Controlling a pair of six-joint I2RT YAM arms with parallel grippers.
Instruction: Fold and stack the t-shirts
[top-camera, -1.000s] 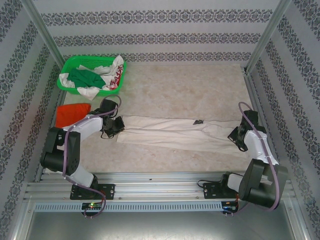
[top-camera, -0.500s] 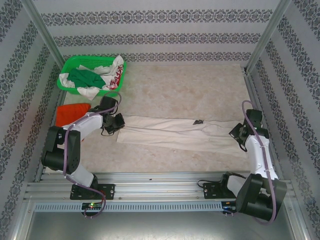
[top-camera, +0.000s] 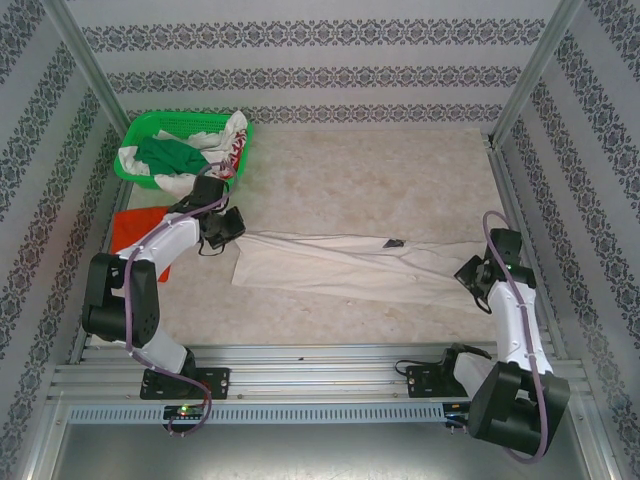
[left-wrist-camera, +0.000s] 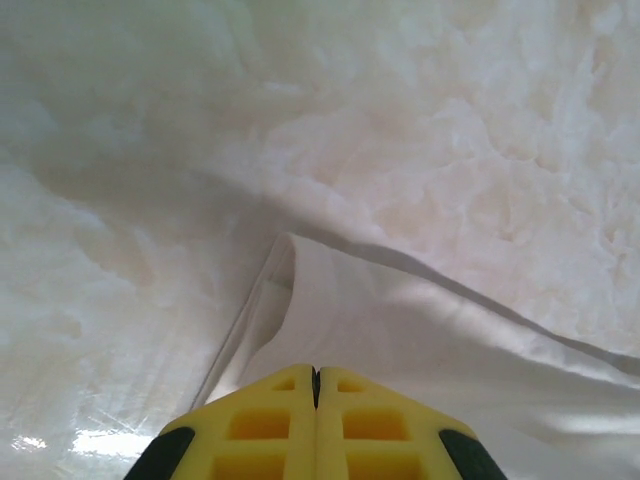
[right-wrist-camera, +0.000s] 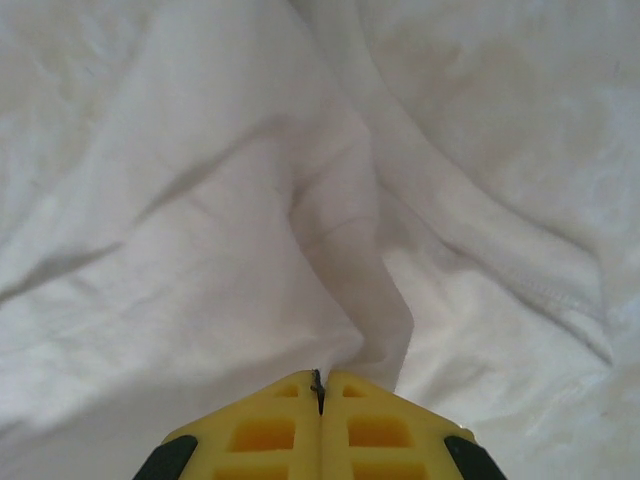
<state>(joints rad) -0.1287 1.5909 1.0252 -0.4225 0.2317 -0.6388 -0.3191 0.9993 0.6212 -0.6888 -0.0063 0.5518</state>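
The pale mottled table (top-camera: 380, 170) carries a long cream-white cloth t-shirt (top-camera: 340, 268), pulled out into a narrow band across its middle between the two arms. A green plastic mesh basket (top-camera: 143, 123) holding crumpled clothes sits at the far left corner. Just in front of it lies a flat orange-red cloth t-shirt (top-camera: 128, 228). The left gripper (left-wrist-camera: 316, 375) has its yellow fingers pressed together on the cream shirt's left end. The right gripper (right-wrist-camera: 320, 378) is likewise clamped on a ridge of cloth at the right end. A small dark mark (top-camera: 395, 243) sits on the shirt's far edge.
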